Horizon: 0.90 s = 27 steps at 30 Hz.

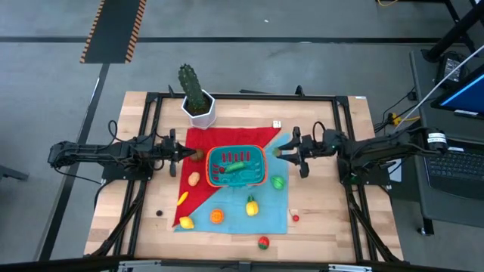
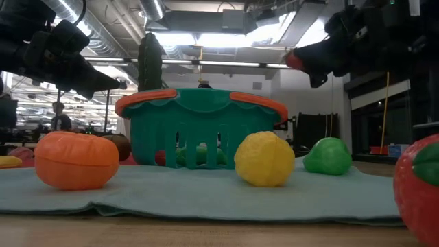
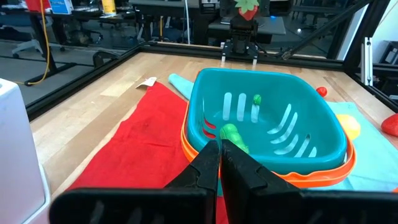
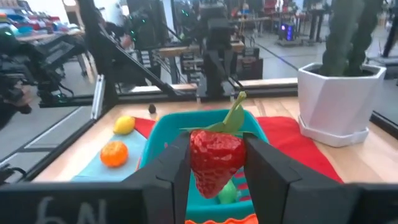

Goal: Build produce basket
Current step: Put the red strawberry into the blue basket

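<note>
The basket [image 1: 237, 167] is sitting mid-counter [image 1: 333, 227] on red and teal cloths; being light, stiff plastic by the look of it, it is probably best taken by its orange-red rim. Inside, a green vegetable [image 3: 231, 134] and a small red piece [image 1: 236, 158] are lying on the floor. The right pincer [image 4: 217, 163] is hovering just beside the basket's right edge, its fingers gripping a strawberry [image 4: 216, 153] by the flanks; the toy looks hard, smooth and liable to slip. The left pincer [image 3: 219, 163] is waiting at the basket's left edge, fingers pressed together and empty. An orange [image 1: 217, 215], yellow fruit [image 1: 251, 205] and others are lying loose around the basket.
</note>
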### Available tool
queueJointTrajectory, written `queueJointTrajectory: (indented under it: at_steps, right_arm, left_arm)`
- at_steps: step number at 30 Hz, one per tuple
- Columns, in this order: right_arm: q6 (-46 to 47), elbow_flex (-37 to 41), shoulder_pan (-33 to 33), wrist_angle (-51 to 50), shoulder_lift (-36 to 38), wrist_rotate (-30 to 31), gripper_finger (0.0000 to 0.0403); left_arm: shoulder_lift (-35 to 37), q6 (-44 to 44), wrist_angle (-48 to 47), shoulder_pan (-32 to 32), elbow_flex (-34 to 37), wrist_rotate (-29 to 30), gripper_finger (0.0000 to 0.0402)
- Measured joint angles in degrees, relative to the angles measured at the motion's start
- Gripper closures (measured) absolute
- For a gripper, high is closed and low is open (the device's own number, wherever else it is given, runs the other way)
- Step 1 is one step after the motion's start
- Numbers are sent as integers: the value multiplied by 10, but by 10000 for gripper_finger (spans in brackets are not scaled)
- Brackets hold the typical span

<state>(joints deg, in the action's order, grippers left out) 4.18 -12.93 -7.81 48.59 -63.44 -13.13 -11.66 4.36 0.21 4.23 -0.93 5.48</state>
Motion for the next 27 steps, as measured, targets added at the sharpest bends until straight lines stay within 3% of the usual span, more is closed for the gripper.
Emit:
queueJointTrajectory:
  at_steps: [7,12,27]
  right_arm:
    - [-18,-46,2,-20,-37,-3,278]
    - [-32,-96,3,-86,-74,-5,278]
    - [-93,-229,18,-113,-201,-36,278]
  left_arm:
    - [0,0,0,0,0,0,394]
    - [0,0,0,0,0,0,394]
    - [0,0,0,0,0,0,394]
